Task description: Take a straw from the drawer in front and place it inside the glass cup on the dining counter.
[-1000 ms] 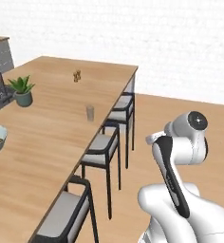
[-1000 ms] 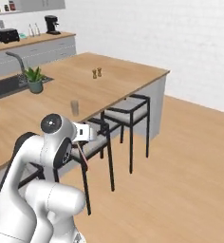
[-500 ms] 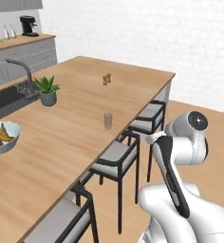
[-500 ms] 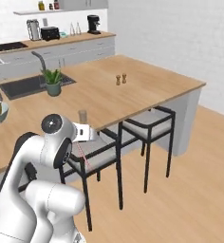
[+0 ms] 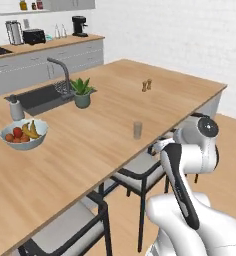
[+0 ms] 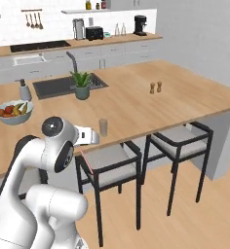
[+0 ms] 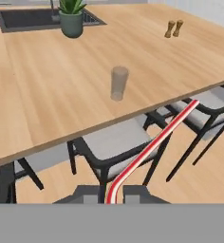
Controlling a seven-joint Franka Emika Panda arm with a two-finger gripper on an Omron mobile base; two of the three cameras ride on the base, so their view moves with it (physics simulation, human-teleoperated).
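our jaws are clenched on the straw [image 7: 152, 147], the two dark fingertips pressed against its bent lower end at the bottom centre of the hand view, with the gripper [image 7: 115, 194] low in that frame. from there we see the red-pink straw curve up and run slanting toward the upper right of the frame, its free tip ending just under the wooden edge of the dining counter [image 7: 47, 95], over the black stools [image 7: 118, 152].

the glass cup [image 7: 118, 83] stands upright in the upper middle of the hand view, near the counter's front edge and well apart from the straw. in the left base view we find the cup [image 5: 137, 130] at centre frame, with our white arm rising at the lower right. in the right base view the cup [image 6: 103, 127] sits left of centre, just beyond the hand, and the gripper [image 6: 90, 137] points toward it from just off the counter's edge.

further back on the counter we see a potted plant [image 5: 82, 93] beside the dark sink [image 5: 37, 99], a fruit bowl [image 5: 23, 135] at the left, and a pair of small shakers [image 5: 146, 85] toward the upper right.
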